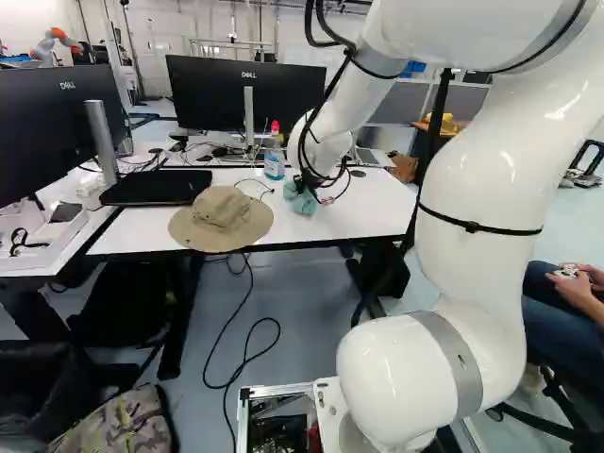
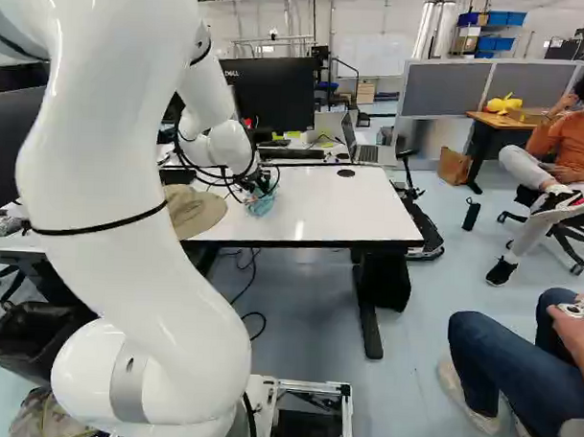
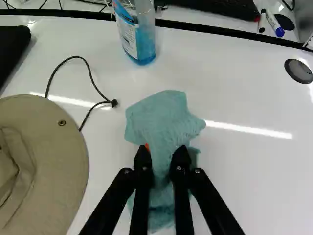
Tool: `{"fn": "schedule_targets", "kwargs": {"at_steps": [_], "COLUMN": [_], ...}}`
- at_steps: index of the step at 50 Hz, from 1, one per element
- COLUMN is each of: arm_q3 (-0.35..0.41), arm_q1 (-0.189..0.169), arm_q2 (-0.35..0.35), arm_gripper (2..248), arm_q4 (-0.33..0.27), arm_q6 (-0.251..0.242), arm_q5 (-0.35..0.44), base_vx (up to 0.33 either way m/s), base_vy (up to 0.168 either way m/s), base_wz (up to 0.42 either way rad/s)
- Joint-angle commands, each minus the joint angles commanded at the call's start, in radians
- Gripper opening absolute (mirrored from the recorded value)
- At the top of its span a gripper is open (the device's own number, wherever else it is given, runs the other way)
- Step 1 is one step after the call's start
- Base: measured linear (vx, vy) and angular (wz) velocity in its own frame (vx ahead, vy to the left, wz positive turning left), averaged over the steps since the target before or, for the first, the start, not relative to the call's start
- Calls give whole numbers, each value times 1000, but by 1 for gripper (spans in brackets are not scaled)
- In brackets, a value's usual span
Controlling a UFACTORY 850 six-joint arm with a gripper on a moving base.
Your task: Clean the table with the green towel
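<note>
At the left of the right base view rises the glossy white jointed arm (image 2: 102,164), its black end effector (image 2: 260,186) at a teal cloth towel (image 2: 260,206) on the white-topped desk (image 2: 340,215). A tan fabric hat (image 2: 201,215) lies beside the towel. Behind stand 2 grey partition panels (image 2: 442,88).

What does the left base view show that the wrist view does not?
Only the left base view shows the two black monitors, the camouflage bag on the floor, the cable lying on the floor, and the red top of the bottle.

Only the wrist view makes out the two markers, lying near the round desk insert.

Both show the gripper at the green towel on the white table, with the hat and the bottle of blue liquid nearby.
</note>
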Motion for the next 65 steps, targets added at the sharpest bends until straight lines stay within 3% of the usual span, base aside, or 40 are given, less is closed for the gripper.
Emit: {"fn": "schedule_targets", "kwargs": {"at_steps": [46,65], "arm_q3": [32,46], "arm_q1": [10,-46], "arm_q2": [143,206], "arm_gripper": [50,50], "arm_q4": [0,0], "arm_q6": [0,0], "arm_q5": [-226,-233], "base_vx": [0,0], "base_vy": [0,0], "base_wz": [0,0]}}
